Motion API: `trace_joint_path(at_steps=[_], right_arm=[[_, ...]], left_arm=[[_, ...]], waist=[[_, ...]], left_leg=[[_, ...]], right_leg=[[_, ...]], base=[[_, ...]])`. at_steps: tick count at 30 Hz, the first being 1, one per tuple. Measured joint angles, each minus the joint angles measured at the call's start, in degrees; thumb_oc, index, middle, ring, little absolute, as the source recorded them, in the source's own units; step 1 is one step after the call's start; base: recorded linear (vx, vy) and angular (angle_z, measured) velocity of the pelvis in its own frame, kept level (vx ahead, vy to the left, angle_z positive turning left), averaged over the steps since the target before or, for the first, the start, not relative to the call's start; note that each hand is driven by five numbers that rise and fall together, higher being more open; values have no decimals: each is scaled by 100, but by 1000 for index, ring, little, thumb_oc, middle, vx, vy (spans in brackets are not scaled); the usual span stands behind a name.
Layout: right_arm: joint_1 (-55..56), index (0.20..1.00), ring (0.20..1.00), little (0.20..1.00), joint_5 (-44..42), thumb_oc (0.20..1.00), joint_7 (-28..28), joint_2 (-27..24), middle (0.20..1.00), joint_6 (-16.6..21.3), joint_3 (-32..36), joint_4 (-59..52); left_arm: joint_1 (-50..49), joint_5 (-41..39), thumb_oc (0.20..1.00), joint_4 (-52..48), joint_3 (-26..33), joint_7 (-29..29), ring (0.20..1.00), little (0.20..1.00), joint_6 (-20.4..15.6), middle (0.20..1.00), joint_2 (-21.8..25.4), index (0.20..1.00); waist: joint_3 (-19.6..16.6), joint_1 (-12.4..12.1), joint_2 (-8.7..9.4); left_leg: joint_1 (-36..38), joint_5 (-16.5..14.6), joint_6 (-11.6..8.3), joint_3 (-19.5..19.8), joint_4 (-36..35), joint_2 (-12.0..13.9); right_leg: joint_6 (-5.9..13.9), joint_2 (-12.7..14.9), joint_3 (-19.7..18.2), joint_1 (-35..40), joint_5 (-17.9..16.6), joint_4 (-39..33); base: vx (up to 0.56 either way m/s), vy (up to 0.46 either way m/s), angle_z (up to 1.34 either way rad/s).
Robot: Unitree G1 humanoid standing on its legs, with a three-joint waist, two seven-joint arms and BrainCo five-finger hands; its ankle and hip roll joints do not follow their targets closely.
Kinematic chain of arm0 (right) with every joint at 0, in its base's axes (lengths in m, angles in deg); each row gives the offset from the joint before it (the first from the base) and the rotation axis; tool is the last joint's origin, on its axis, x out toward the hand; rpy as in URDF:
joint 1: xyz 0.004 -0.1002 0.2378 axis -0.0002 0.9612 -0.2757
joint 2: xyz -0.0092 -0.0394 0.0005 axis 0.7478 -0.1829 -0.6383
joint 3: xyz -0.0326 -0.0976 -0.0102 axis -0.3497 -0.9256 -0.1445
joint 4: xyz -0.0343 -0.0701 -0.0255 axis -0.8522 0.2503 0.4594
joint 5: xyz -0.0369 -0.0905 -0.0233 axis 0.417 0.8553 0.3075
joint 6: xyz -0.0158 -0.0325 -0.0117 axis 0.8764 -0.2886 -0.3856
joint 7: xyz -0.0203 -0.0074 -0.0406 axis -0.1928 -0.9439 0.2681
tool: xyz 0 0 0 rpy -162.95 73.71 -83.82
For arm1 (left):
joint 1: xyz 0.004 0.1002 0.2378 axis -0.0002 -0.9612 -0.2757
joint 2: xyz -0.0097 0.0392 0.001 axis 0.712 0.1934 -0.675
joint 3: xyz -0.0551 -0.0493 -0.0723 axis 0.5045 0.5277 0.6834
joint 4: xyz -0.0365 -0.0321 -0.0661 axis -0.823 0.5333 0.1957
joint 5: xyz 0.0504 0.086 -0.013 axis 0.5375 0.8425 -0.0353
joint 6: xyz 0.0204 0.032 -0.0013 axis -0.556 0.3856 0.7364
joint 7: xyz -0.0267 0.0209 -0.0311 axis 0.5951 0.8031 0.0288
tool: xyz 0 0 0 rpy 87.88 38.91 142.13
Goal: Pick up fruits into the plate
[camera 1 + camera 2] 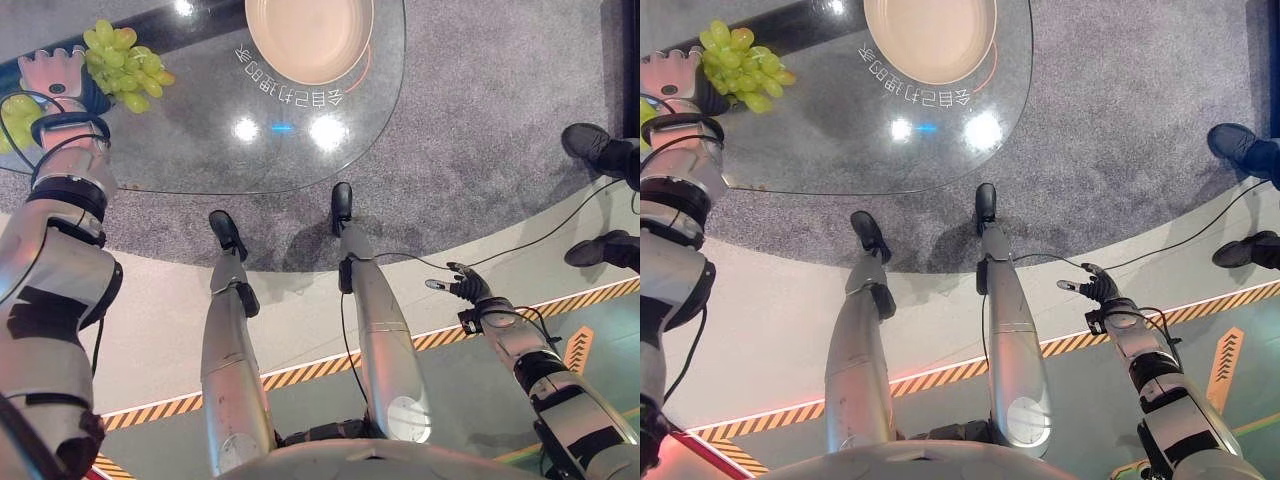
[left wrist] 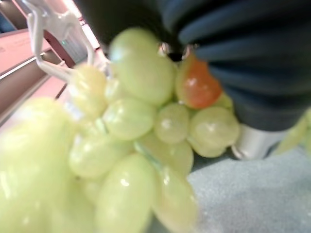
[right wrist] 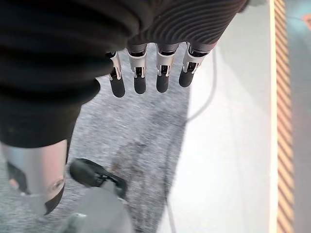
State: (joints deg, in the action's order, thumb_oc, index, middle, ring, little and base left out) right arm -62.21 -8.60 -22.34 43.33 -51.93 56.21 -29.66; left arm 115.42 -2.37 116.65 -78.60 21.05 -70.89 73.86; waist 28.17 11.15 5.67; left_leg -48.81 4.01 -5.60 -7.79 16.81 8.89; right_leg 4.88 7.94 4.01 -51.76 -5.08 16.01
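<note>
Right hand [image 1: 468, 285] low at the near right with fingers straight and relaxed, left hand [image 1: 55, 75] at the far left against a bunch of green grapes [image 1: 125, 62], its fingers closing on them, grapes over the glass table [image 1: 200, 160], round beige plate [image 1: 310, 35] farther right, a person's dark shoes [image 1: 595, 145] at the right edge

A glass tabletop [image 1: 200, 150] with rounded corners stands over grey carpet [image 1: 480, 120]. Past the carpet lies pale floor [image 1: 150, 340] crossed by an orange-and-black striped line [image 1: 330, 367]. A person's dark shoes [image 1: 590, 145] stand at the carpet's edge.
</note>
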Motion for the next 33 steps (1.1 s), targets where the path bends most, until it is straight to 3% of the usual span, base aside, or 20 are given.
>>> trace_joint_path(at_steps=[4, 7, 12, 18, 27, 33], right_arm=[[-1, 1000, 1000, 1000, 0, 1000, 122, -8, 1000, 22, -1, -312], [-1, 1000, 1000, 1000, -106, 1000, 151, -8, 1000, 21, -1, -494], [27, 1000, 1000, 1000, -107, 1000, 217, 6, 1000, 1, -26, -885], [151, 1000, 1000, 1000, -89, 1000, 261, 69, 1000, -40, -112, -1224], [715, 1000, 1000, 1000, 68, 1000, 256, 141, 1000, -125, -99, -1392], [830, 1000, 1000, 1000, 79, 1000, 79, 196, 1000, 10, 48, -1436]], left_arm=[[-73, -19, 200, -1, 29, 176, 200, 200, 0, 200, 1, 200], [-128, -492, 200, -9, 68, 328, 200, 200, -44, 200, -2, 200], [-606, -2233, 200, -70, 904, 438, 200, 200, -683, 200, -119, 200], [-1581, -3257, 200, -504, 1218, 430, 200, 200, -1252, 200, -450, 200], [-2942, -4064, 200, -1455, 1923, 557, 200, 200, -1628, 200, -768, 200], [-3424, -4282, 200, -1924, 2305, 571, 200, 200, -1753, 200, -891, 200]], waist=[[-28, -3, 46], [-30, 5, 49], [-23, 9, 62], [-19, -122, 61], [16, -466, 22], [136, -522, -109]], left_leg=[[0, -2, -3, 0, 0, 0], [5, -2, -3, 0, 2, 0], [242, -13, -8, -12, -15, -1], [722, -21, -5, -31, -51, -20], [1965, 109, -8, -55, -650, -116], [3271, 268, 9, -59, -1289, -189]], right_leg=[[0, 0, 0, 0, 0, -1], [-3, -2, -1, 5, -3, 0], [-11, -2, -5, 224, -9, 1], [-8, 15, -14, 682, -6, -13], [6, 59, 57, 1835, 3, -378], [47, 83, 157, 3059, -22, -780]], base=[[0, 0, 0], [0, 0, 0], [-13, 2, 0], [-39, 26, 1], [-20, 0, 3], [7, 26, 6]])
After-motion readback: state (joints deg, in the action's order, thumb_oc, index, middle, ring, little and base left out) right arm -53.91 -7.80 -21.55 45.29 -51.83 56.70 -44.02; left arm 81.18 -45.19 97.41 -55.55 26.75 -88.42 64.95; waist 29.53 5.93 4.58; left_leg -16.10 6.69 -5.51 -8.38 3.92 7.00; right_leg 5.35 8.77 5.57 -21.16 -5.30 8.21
